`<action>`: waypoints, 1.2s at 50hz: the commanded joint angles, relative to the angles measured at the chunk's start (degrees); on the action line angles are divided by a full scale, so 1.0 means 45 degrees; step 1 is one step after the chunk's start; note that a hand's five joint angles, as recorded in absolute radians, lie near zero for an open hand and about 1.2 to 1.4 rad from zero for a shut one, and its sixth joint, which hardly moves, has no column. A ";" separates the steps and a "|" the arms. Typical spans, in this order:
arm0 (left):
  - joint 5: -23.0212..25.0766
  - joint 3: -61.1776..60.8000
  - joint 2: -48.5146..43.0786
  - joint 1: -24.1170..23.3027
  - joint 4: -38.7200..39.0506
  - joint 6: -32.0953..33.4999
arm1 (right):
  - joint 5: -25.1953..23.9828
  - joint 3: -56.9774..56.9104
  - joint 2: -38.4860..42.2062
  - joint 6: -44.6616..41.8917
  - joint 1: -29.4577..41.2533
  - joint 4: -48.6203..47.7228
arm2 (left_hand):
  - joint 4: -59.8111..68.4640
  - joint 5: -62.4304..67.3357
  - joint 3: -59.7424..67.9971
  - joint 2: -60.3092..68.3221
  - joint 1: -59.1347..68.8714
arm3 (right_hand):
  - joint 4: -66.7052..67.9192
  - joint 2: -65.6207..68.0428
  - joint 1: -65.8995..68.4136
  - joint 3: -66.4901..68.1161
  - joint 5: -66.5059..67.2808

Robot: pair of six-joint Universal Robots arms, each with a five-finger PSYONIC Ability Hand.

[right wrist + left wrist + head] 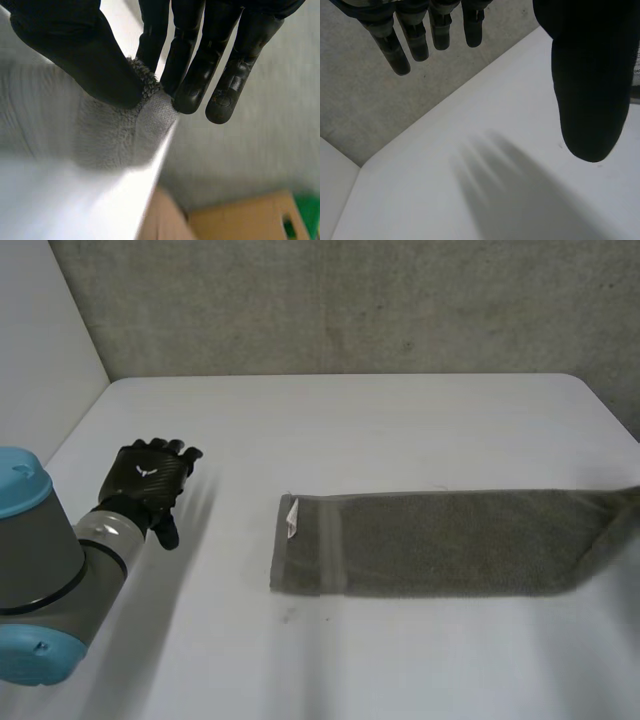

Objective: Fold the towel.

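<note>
**One end up, the other flat**

Head view: the grey towel (440,542) lies as a long strip across the right half of the frame on the table (350,420), with its right end raised off the surface. It looks soft, light and floppy, so I'd take it at the corners. The left robot hand (150,480) sits at frame left, well apart from it.

Left wrist view: its fingers (402,45) are straight and spread over bare table, holding nothing.

Right wrist view: the right robot hand (100,65) pinches the towel's end between thumb and fingers.

At eight o'clock, the left arm (45,570) was seen as a grey cylindrical joint capped in light blue; the black left hand (150,478) was marked with a small white emblem. The right hand (197,70) was finished in matching black.
</note>
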 commanded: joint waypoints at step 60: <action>-0.0034 -0.0114 0.0207 -0.1125 0.0293 -0.0001 | -0.1650 0.3827 0.0036 0.4423 0.4310 -0.0489 | 0.0090 -0.0322 0.0087 0.0127 -0.0056 | -0.0950 -0.0659 0.2137 -0.0870 -0.0407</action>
